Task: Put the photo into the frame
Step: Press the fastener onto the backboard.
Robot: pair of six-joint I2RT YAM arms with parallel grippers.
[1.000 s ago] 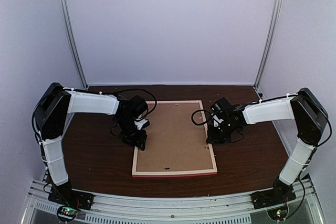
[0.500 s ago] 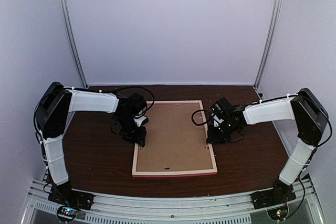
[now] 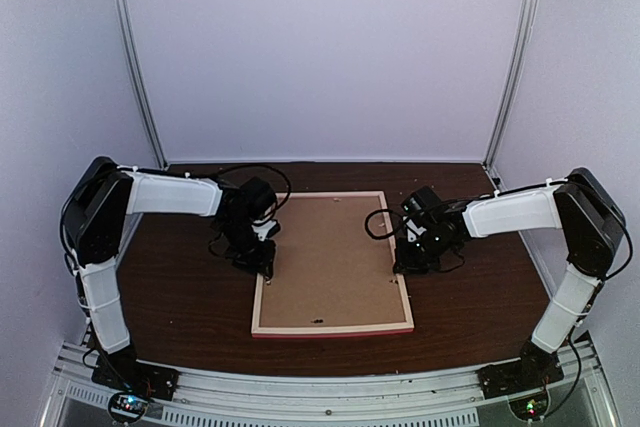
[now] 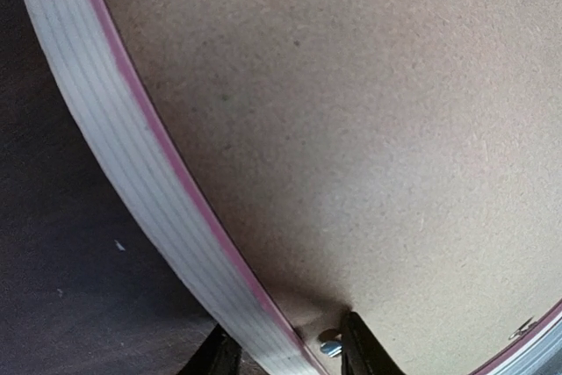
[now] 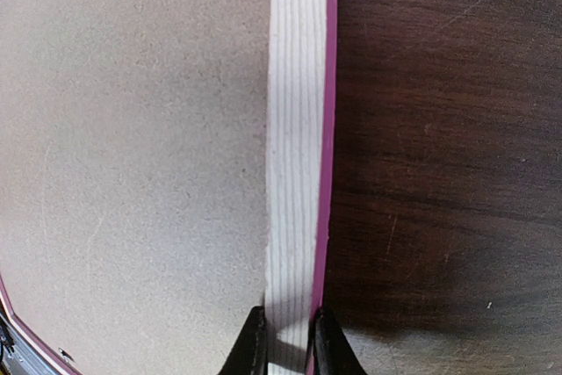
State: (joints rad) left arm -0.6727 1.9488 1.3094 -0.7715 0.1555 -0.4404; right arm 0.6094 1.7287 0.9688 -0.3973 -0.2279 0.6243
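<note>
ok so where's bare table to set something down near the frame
Bare table runs between the frame and the arm bases, plus a strip behind the frame. Crowded at the frame's two long sides, around the left gripper and right gripper.

Dark brown wood-grain table, lightly scuffed, bare tabletop on the outer side of each pincer. One thing lies directly on it: the frame, flat, back side up, spanning from the left pincer to the right pincer. Left rail sits at the left pincer tips, right rail at the right pincer tips. Pale wood back edge faces up, pink lip meets the tabletop
</note>
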